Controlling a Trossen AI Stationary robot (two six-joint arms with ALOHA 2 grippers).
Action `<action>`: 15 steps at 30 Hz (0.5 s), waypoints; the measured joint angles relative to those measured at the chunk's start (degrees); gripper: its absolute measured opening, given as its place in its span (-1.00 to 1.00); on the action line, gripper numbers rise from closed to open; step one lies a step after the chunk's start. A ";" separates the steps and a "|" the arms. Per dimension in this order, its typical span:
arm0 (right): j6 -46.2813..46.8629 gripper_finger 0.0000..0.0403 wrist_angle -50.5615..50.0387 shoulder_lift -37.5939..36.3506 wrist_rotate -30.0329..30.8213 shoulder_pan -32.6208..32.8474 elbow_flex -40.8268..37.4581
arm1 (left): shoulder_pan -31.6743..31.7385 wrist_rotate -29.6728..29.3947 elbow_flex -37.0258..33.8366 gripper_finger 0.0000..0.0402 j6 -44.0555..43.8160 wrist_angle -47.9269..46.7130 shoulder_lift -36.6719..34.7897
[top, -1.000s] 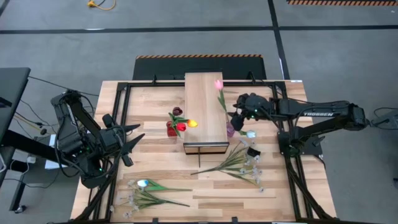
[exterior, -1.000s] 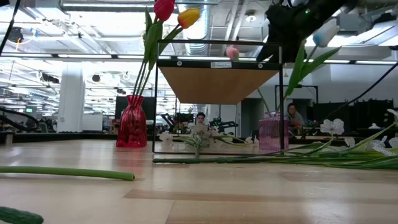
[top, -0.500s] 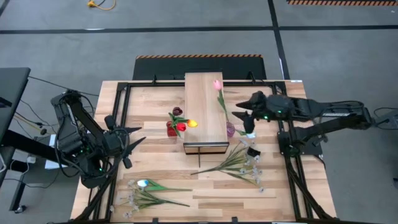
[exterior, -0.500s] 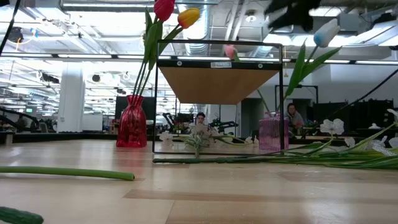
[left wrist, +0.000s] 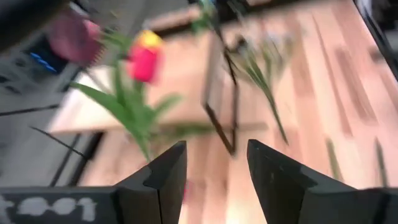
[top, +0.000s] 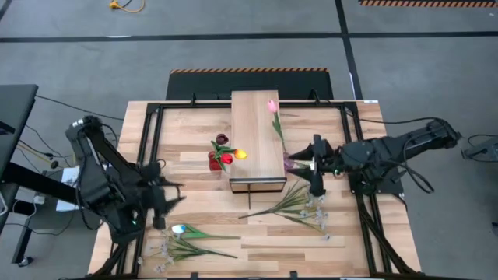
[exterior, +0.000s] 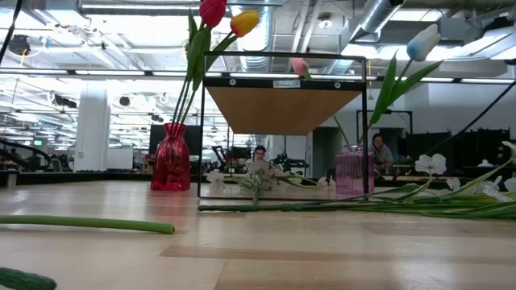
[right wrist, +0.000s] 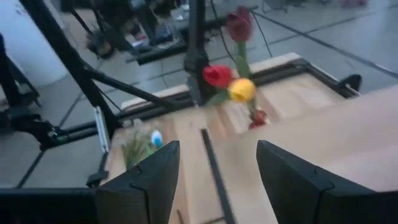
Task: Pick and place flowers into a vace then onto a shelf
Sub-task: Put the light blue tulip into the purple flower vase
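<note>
Table (top: 202,233): slatted wood top filling the middle of the high view, black frame around it.
Shelf (top: 255,132): narrow light plank on a thin black frame, centre of the high view; nothing stands on it.
Left arm: lower left of the high view; left gripper (top: 159,206) hangs well above the loose stems, fingers apart and empty in its wrist view.
Right arm: right of centre; right gripper (top: 315,167) sits just right of the shelf's near end, fingers apart, holding nothing.
Red vase (exterior: 171,158): left of the shelf on the table, carrying red, yellow and dark tulips (top: 226,152).
Pink vase (exterior: 351,173): right of the shelf, with a pink tulip (top: 273,106) leaning over the plank and a pale blue-white tulip (exterior: 422,42).
Loose flowers: one spray (top: 292,204) lower centre-right, another bunch (top: 183,241) lower left.
Step in hand: filling the vases, I judge; neither vase is on the shelf yet.
Next move: probably each open gripper drops to a nearby stem, closes on it mid-length, and lifts it upright over a vase mouth.
</note>
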 joint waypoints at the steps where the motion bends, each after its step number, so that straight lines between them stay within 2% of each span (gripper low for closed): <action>1: 0.04 0.03 0.07 0.55 1.30 0.97 -0.01 | 0.13 2.05 -0.02 -0.21 0.55 0.01 1.10; 6: 1.04 0.03 1.00 3.04 7.82 5.41 -0.06 | 1.29 13.10 -0.07 -0.21 3.01 0.53 7.58; 11: 1.90 0.01 3.02 4.48 10.97 9.27 -0.06 | 3.33 25.22 -0.11 -0.24 8.42 6.74 14.56; 15: 2.46 0.01 4.43 5.74 11.36 11.62 -0.06 | 4.70 30.12 -0.11 -0.30 12.69 11.33 17.76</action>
